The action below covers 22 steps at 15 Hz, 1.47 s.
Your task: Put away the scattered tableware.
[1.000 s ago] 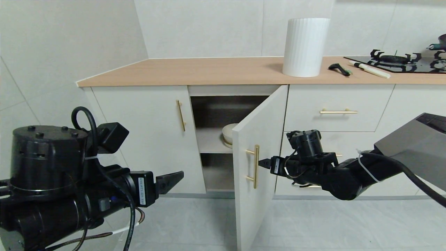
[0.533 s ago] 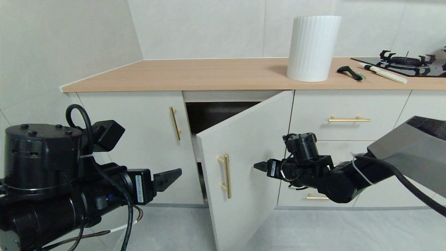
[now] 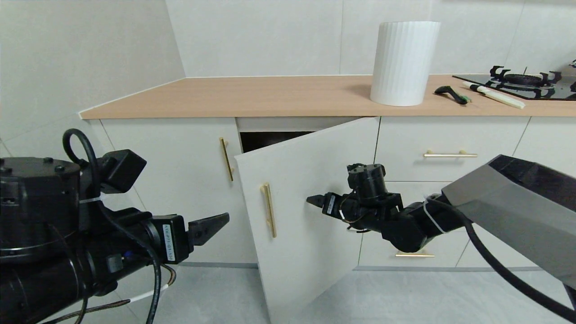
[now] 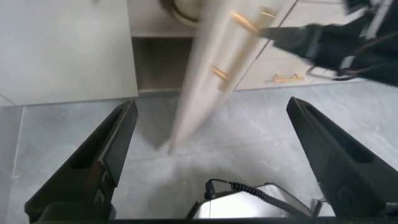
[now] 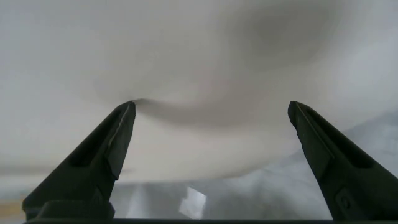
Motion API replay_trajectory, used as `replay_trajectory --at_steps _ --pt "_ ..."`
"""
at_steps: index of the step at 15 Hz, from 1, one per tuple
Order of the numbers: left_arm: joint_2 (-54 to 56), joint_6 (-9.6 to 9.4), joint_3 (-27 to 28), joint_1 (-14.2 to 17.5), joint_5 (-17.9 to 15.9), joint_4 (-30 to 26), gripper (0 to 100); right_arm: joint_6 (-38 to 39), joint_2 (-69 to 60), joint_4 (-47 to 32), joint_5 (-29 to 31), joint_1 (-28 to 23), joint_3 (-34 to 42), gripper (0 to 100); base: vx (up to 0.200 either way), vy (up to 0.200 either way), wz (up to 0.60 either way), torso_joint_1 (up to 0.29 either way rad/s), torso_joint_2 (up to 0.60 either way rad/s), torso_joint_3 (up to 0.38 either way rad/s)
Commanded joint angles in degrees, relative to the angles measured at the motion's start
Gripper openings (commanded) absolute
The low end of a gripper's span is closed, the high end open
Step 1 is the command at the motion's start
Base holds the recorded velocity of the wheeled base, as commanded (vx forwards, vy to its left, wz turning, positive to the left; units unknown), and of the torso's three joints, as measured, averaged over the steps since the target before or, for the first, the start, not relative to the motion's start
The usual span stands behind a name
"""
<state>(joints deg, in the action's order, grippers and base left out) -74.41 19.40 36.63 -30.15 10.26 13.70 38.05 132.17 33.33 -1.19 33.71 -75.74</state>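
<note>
Blocked way: a flat white cabinet door (image 3: 310, 189) stands ajar and covers most of the cupboard mouth.
Gap: a narrow dark wedge (image 3: 272, 138) shows above the door's top, widest toward the free edge.
Sticking out: a vertical brass bar handle (image 3: 268, 210) projects near that edge.
Right gripper (image 3: 312, 200): spread fingers close against the door face.
Left gripper (image 3: 216, 222): in open air, apart from the door.

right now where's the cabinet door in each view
Head view: door in the middle, ajar, below the counter.
Left wrist view: door edge-on and blurred, ahead of the left gripper.
Right wrist view: door is the pale surface close ahead of the right gripper.
Shared landmark: the right gripper, its tip close to the door's outer face; it also shows farther off in the left wrist view.
</note>
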Motion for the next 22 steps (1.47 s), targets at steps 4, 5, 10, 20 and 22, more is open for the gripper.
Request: replay_trajectory --at_steps 4,5,10,20,22 --pt "2.1 0.03 -0.1 0.0 -0.1 0.0 100 4.5 6.3 -0.5 0.8 0.1 -8.7 100 0.000 0.000 0.00 0.000 0.00 0.000" --pt "2.0 0.03 -0.1 0.0 -0.1 0.0 100 5.3 7.3 -0.5 1.0 0.0 -10.3 100 0.000 0.000 0.00 0.000 0.00 0.000" --pt "1.7 0.03 -0.2 0.0 -0.1 0.0 100 7.9 12.2 -0.7 4.3 -2.3 -18.0 100 0.000 0.000 0.00 0.000 0.00 0.000" --pt "1.2 0.20 -0.3 0.0 -0.2 -0.1 100 9.3 20.0 -3.4 11.2 -5.5 -30.9 100 0.000 0.000 0.00 0.000 0.00 0.000" --pt "1.2 0.20 -0.3 0.0 -0.2 0.0 100 9.4 20.1 -4.1 11.3 -5.8 -31.5 100 0.000 0.000 0.00 0.000 0.00 0.000"
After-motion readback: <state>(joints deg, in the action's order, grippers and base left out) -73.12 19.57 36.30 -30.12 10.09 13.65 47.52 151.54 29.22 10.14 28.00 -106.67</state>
